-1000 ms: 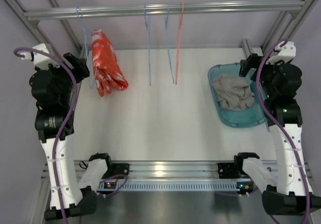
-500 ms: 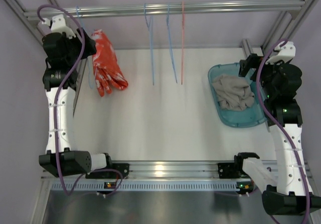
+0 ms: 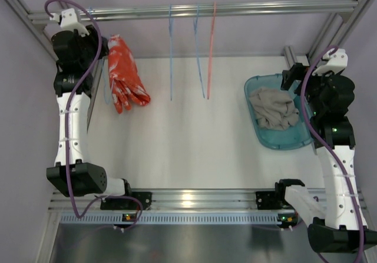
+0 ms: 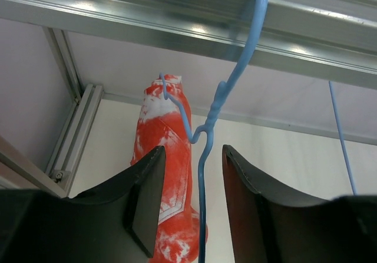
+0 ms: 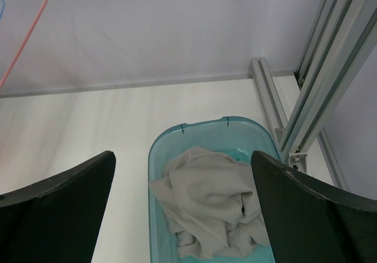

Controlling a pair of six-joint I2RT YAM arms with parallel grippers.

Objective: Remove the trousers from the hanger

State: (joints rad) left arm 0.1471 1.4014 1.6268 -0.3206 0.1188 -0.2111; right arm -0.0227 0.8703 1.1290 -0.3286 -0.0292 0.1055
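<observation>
The left gripper [image 4: 193, 157] is holding its fingers spread around the blue hanger [image 4: 235, 68], not pinching it. The red trousers [image 3: 123, 80] are hanging there, far left. The right gripper [image 5: 182, 157] is spread wide over the bin [image 5: 203, 122].

The trousers [image 3: 124, 74], red-orange with white blotches, hang bunched over a thin blue wire hanger [image 4: 221, 91]. The hanger hooks onto the rail [image 3: 265, 7] above the far left corner of the counter [image 3: 177, 139], and the trouser legs droop down.
</observation>
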